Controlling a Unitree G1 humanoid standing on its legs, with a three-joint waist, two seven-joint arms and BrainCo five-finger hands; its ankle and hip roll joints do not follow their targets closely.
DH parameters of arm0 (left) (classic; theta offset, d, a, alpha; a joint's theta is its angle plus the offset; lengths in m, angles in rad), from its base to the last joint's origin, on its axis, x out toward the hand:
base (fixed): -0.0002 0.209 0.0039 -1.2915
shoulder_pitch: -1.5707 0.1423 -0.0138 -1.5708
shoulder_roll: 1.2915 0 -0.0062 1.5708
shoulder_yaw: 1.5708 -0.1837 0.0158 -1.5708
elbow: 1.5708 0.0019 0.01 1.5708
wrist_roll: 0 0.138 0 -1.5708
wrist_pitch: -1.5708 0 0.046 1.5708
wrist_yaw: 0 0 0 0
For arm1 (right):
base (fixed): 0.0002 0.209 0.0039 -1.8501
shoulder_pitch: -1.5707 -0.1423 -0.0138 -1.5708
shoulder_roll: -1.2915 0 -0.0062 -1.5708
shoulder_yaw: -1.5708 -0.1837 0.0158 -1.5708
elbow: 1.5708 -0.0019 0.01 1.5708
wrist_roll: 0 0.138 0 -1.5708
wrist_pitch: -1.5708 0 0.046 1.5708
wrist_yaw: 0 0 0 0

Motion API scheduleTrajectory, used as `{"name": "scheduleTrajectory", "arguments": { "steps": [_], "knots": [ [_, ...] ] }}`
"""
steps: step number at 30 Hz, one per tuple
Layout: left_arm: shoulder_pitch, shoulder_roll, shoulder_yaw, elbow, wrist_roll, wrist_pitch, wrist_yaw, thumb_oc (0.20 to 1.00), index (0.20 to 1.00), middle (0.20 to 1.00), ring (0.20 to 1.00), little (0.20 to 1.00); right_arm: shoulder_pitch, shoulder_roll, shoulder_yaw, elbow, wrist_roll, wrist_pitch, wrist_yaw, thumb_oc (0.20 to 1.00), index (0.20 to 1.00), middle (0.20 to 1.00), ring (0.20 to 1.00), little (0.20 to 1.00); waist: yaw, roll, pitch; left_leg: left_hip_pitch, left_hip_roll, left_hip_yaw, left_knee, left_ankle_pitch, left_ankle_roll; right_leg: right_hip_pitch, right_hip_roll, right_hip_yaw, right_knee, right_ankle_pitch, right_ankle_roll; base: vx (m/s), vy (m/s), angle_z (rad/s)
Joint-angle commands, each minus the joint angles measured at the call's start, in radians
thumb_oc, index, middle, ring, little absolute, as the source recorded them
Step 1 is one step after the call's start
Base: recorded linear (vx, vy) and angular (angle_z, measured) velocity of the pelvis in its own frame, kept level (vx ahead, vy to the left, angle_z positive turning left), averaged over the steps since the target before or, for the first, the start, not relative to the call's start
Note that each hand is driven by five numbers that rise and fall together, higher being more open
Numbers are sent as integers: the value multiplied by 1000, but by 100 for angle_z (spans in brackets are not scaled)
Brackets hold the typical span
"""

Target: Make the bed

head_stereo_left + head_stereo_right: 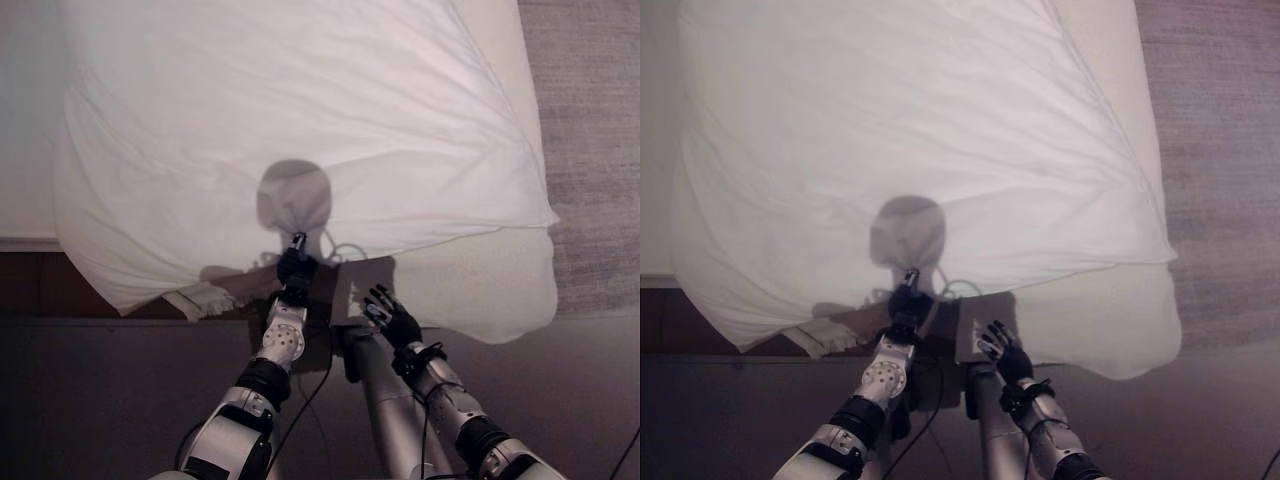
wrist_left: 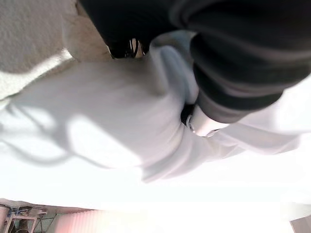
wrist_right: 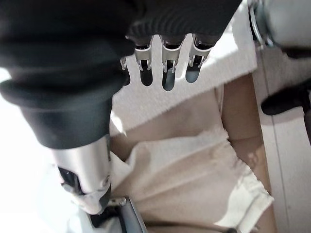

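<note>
My left hand (image 1: 296, 262) was at the near edge of the big white crumpled cotton duvet (image 1: 300, 130). In the left wrist view its fingers were curled into a fold of that cloth, so it was pinching the duvet. My right hand (image 1: 393, 320) hung just beside it, a bit nearer to me, with fingers relaxed and spread, holding nothing. In the right wrist view a cream fringed blanket edge (image 3: 194, 179) lay below those fingertips, apart from them.

The duvet lay on the cream mattress (image 1: 480, 280), bunched and skewed. Its long axis ran approx. from my near left to the far right. One corner pointed to my right and overhung the mattress side, and the near left part drooped over the dark wooden bed frame (image 1: 30, 280).

I judged the step was the spreading of the duvet, still early, as the cover was wrinkled and not square to the bed. The next move, imo, called for the right hand to take the edge also, well apart from the left, then a pull to straighten it.
</note>
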Motion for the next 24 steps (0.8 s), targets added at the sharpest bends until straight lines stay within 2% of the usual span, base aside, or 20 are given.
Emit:
{"name": "scheduleTrajectory", "arguments": {
  "steps": [1,3,11,12,13,14,24],
  "knots": [
    [-26,-11,-49,-186,-8,-40,-58,200,200,200,200,200,3,31,40,-73,158,44,80,1000,1000,1000,1000,1000,6,28,-17,-28,-2,-51,-2,29,-53,61,-14,10,-90,83,97,16,-2,26],
    [3,8,-69,-281,-14,-49,-41,200,200,200,200,200,-42,60,42,-106,237,38,72,1000,1000,1000,1000,1000,26,37,-9,-17,-11,-62,-12,32,-49,73,-17,3,-90,79,95,24,-12,14],
    [23,31,-91,-253,9,-55,-1,200,200,200,200,200,-56,54,24,-110,233,5,33,1000,1000,1000,1000,1000,32,43,-2,-13,-17,-65,-12,29,-43,74,-24,-3,-81,74,95,8,1,9],
    [25,34,-91,-242,11,-52,8,495,495,495,495,495,-54,52,20,-109,230,4,27,1000,1000,1000,1000,1000,32,44,-2,-14,-17,-65,-12,27,-41,72,-24,-3,-79,74,94,0,0,0],
    [29,36,-93,-230,13,-47,12,918,918,918,918,918,-50,51,15,-102,230,3,22,1000,1000,1000,1000,1000,31,45,-2,-15,-16,-64,-8,26,-40,71,-24,-1,-77,73,94,0,0,0],
    [34,39,-94,-220,20,-42,20,1000,1000,1000,1000,1000,-44,49,6,-96,233,5,20,1000,1000,1000,1000,1000,30,46,-3,-14,-15,-62,-7,24,-39,70,-24,-1,-76,73,93,0,0,0],
    [57,55,-129,-205,44,-23,60,1000,1000,1000,1000,1000,-7,20,-40,-71,230,5,-18,1000,1000,1000,1000,1000,23,61,2,-15,-8,-57,-4,30,-42,62,-25,1,-65,69,94,0,0,0]
  ]
}}
